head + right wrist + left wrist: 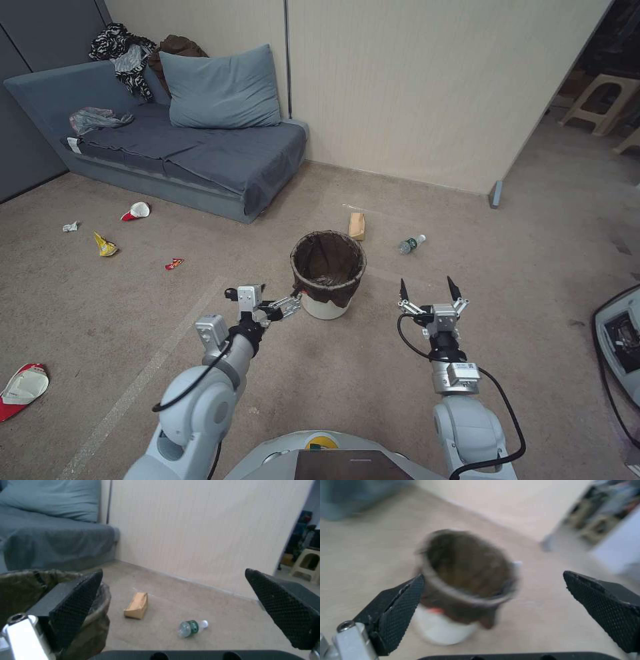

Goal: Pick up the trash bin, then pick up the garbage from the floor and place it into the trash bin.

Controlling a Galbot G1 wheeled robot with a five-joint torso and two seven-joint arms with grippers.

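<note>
From the head view, the trash bin (328,275) stands upright on the carpet floor (507,267), out in front of the robot. It is white, with a dark bag folded over its rim. The left gripper (288,305) is right beside the near left side of the bin, very close to the bag. I cannot tell from here if it touches. The right gripper (431,291) hangs over bare floor to the right of the bin, well apart from it, and its fingers are spread wide with nothing between them.

Bits of garbage lie about. A brown paper piece (357,226) sits just behind the bin. A clear bottle (411,244) lies near it, to the right. Far off to the left are a white wad (70,227), a yellow wrapper (105,245), a small red wrapper (174,264) and a crushed cup (136,211) near the blue sofa (200,157). Another crushed cup (23,389) lies at the left edge.

From the left wrist view, the bin (466,585) looks blurry. The left fingers (398,610) are spread wide, and one finger is right by the bin's side.

From the right wrist view, the right fingers (75,605) are spread wide. The brown paper piece (136,605) and the bottle (191,628) lie on the floor ahead.
</note>
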